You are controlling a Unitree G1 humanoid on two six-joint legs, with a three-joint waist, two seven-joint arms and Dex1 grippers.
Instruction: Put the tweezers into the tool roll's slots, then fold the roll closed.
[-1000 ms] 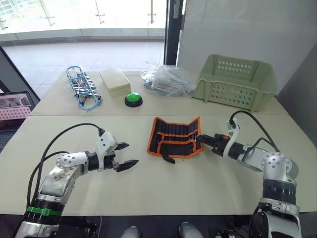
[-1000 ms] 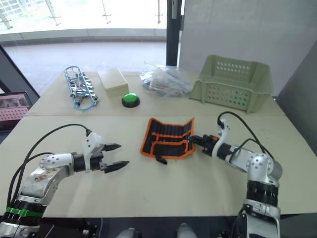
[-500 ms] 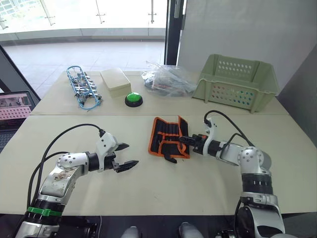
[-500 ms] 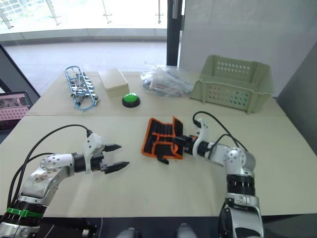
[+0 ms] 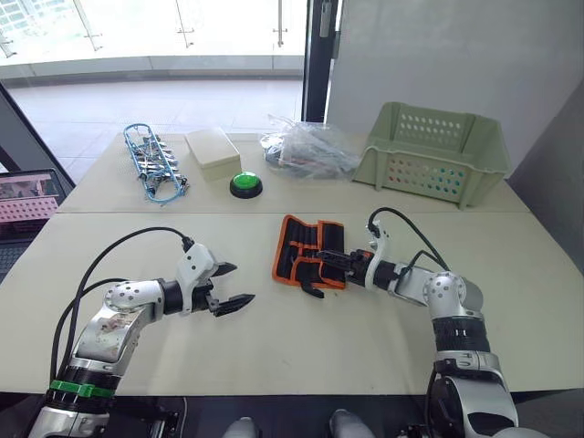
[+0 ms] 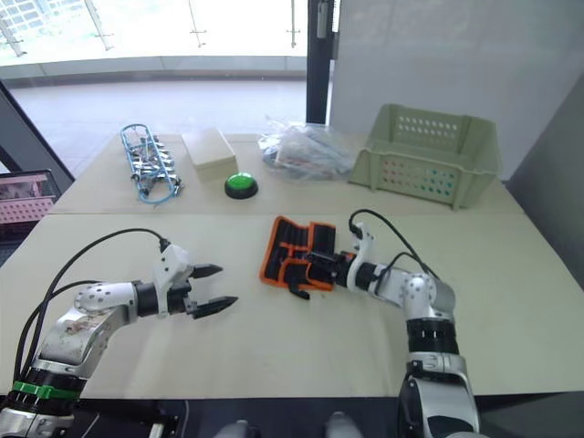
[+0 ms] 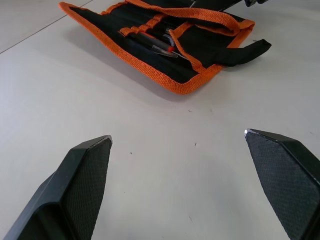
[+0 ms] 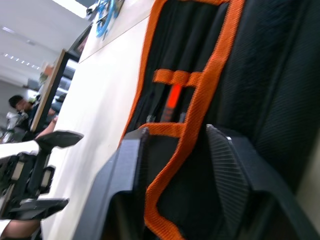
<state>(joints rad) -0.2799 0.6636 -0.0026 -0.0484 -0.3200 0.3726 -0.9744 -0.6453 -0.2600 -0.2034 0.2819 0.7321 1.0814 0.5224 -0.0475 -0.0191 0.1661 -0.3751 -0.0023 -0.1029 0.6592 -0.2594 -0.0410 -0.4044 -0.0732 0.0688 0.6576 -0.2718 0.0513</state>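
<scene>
Right gripper (image 5: 339, 265) releasing the tool roll's (image 5: 308, 252) orange-edged flap, half folded over mid-surface (image 5: 274, 347), long axis lying left to right, strap (image 7: 245, 49) poking toward the robot, left gripper (image 5: 233, 286) hovering well to its left, jaws spread wide and empty.

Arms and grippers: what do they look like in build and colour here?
Both arms are silver-grey metal with black joint sections and looping black cables. The left arm carries a green band low down and scuffed casing. The left gripper has a white housing and two pointed black fingers with textured pads. The right gripper has the same white housing, with red-orange detail.
</scene>
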